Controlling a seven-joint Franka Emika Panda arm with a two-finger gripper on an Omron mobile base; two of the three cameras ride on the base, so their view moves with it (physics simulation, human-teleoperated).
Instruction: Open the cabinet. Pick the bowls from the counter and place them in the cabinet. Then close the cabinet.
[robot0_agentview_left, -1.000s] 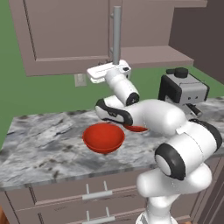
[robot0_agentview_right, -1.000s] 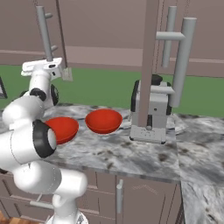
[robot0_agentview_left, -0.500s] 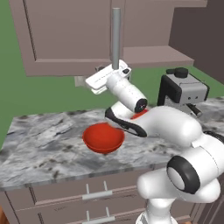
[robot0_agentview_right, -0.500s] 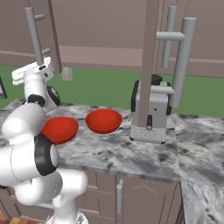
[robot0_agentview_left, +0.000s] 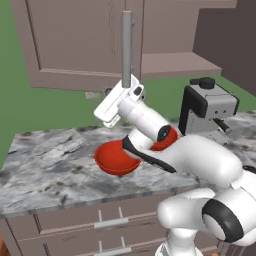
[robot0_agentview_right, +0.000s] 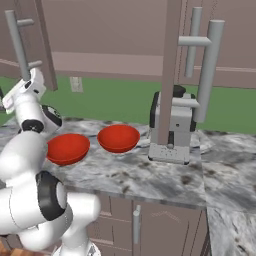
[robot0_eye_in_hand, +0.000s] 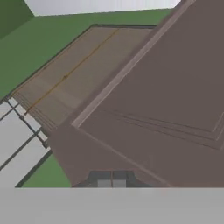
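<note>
Marbled tabletop (robot0_agentview_left: 45, 160) is seen well below the pincer (robot0_agentview_left: 111, 104), stretching out to its left and right under the raised arm. The pincer is held up beside the lower end of a grey bar handle (robot0_agentview_left: 126, 47) of the cabinet (robot0_agentview_left: 75, 40); whether the handle is touched cannot be told. In the hand view the two dark fingertips (robot0_eye_in_hand: 111, 178) are close together, and a panelled brown door (robot0_eye_in_hand: 166, 109) of the cabinet is seen close in front. Below the pincer, one red bowl (robot0_agentview_left: 116, 157) is set on the tabletop, and the second red bowl (robot0_agentview_left: 167, 139) lies just beside it to the right, partly hidden behind the arm. In the right base view both bowls (robot0_agentview_right: 67, 148) (robot0_agentview_right: 118, 138) are shown side by side. Further right of the pincer, a coffee machine (robot0_agentview_left: 205, 107) stands on the tabletop.
</note>
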